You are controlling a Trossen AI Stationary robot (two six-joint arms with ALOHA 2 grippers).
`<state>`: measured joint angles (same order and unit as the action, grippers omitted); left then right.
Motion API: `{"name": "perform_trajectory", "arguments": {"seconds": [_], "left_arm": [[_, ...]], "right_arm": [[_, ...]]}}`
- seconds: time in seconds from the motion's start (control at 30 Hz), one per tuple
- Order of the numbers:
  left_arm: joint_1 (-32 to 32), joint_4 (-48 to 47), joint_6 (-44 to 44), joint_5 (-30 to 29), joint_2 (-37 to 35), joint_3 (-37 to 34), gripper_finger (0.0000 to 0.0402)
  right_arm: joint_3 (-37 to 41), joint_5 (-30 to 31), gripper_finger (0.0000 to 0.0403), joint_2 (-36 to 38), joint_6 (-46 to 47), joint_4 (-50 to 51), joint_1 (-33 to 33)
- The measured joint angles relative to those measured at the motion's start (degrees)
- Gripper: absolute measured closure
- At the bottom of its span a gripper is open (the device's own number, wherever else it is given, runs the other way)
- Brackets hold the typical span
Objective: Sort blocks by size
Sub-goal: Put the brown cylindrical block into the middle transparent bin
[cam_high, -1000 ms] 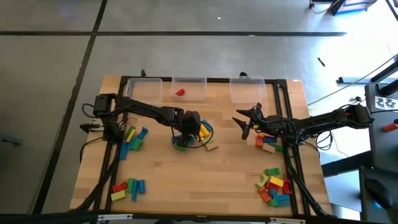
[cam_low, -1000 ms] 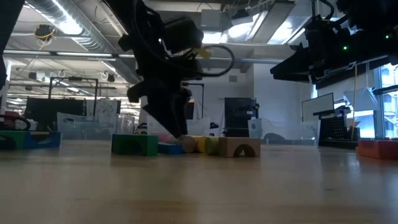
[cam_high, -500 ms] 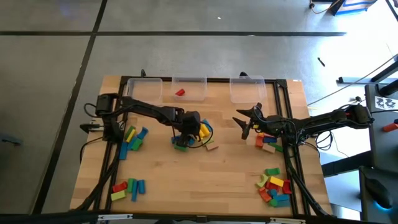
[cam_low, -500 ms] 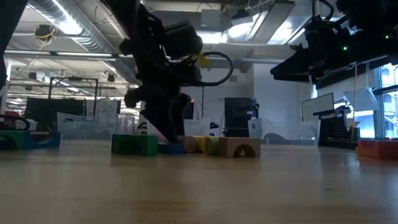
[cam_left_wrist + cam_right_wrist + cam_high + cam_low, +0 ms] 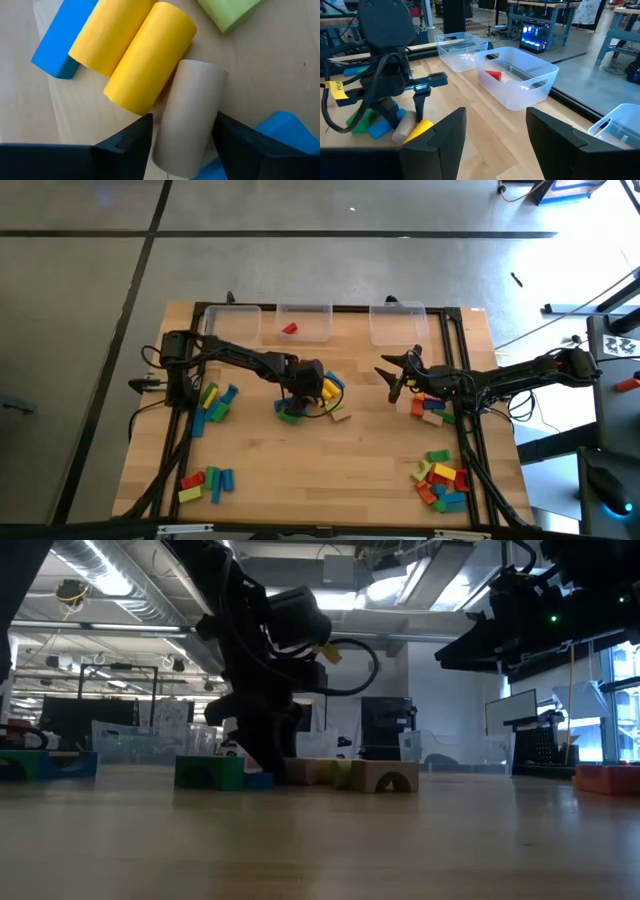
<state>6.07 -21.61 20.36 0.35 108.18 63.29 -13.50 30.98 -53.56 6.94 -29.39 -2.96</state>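
Wooden table has blocks in heaps along both side edges plus a small pile mid-table, where the left gripper is down low, fingers spread either side of a tan cylinder, and whether they actually touch it is hard to tell. From above, the arm hides part of that pile. Right gripper hangs apart over bare wood, fingers spread, holding nothing, and a red block sits in the middle clear bin.

Table: pale wood, visible grain, matt.
Beige cylinder: unpainted wood, smooth and matt, between my left fingers.
Yellow cylinders: painted, smooth, satin.
Blue block: painted, matt.
Bins: clear plastic, glossy.
My fingers: dark plastic, matt.
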Motion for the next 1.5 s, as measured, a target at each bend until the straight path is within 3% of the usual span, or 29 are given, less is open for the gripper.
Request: {"name": "perform_trajectory", "arguments": {"seconds": [0.2, 0.43, 0.63, 0.73, 0.87, 1.13, 1.5], "left_arm": [[0.02, -0.23, -0.02, -0.07, 0.00, 0.00, 0.0275], [-0.07, -2.29, -1.41, -0.82, -2.27, 0.34, 0.0276], [0.55, -8.91, -2.27, -1.85, -10.42, 2.25, 0.0274], [3.02, -5.74, -0.94, -2.72, -15.61, 2.32, 0.0270], [9.52, 5.42, -2.97, -4.57, -19.76, 1.13, 0.0269], [21.42, 12.91, -5.39, -5.91, -16.69, -0.22, 0.0267], [25.27, 14.02, -5.80, -5.68, -10.46, -0.24, 0.0265]], "right_arm": [[0.00, 0.08, 0.0194, -0.02, 0.00, 0.02, 0.01], [0.00, 0.07, 0.0194, -0.02, 0.00, 0.56, 0.02], [0.00, -0.46, 0.0194, 0.00, 0.00, 0.51, 0.00], [0.00, -0.50, 0.0194, 0.00, 0.04, 0.47, 0.00], [0.00, -0.50, 0.0194, 0.00, 1.07, 0.63, 0.00], [0.00, 0.37, 0.0194, 0.00, 1.57, 0.55, 0.00], [0.00, 1.03, 0.0194, 0.00, 2.29, 2.05, 0.00]]}}
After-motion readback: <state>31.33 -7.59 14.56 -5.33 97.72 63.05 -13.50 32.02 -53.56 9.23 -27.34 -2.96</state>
